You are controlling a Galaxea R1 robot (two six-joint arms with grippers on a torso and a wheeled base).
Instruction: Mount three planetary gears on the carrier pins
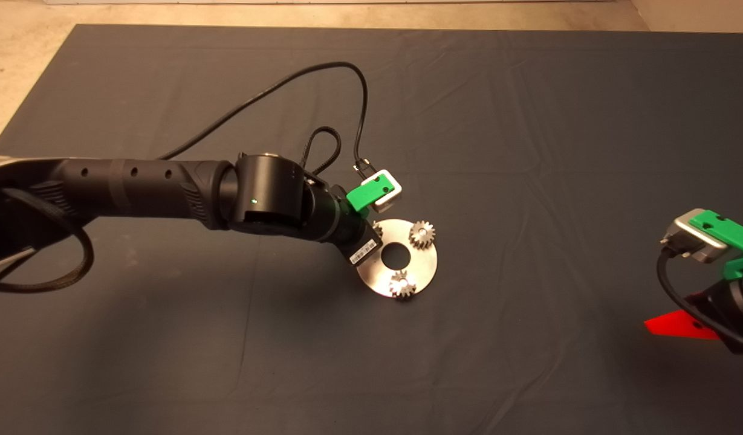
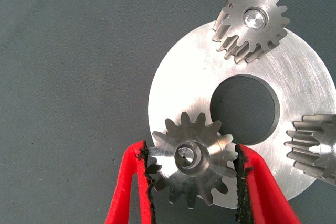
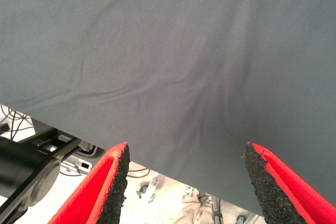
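Note:
The shiny round disc [image 1: 422, 263] with a large centre hole lies mid-mat, also in the left wrist view [image 2: 178, 87]. Two planetary gears [image 1: 422, 234] [image 1: 402, 284] sit on carrier pins; one pin's end [image 2: 255, 19] shows in a gear's centre [image 2: 236, 35], the other gear [image 2: 315, 148] is at the picture's edge. My left gripper [image 2: 191, 156] is shut on the third gear [image 2: 210, 174] at the disc's rim, a stud end showing in its centre hole. In the head view this gear [image 1: 378, 229] is mostly hidden under the left wrist. My right gripper [image 3: 186, 153] is open and empty, parked at the mat's right edge [image 1: 679, 325].
The left arm's black cable [image 1: 274, 90] loops over the mat behind the disc. Bare dark mat [image 1: 528, 151] surrounds the disc. The right wrist view looks past the mat's edge at floor clutter [image 3: 152, 190].

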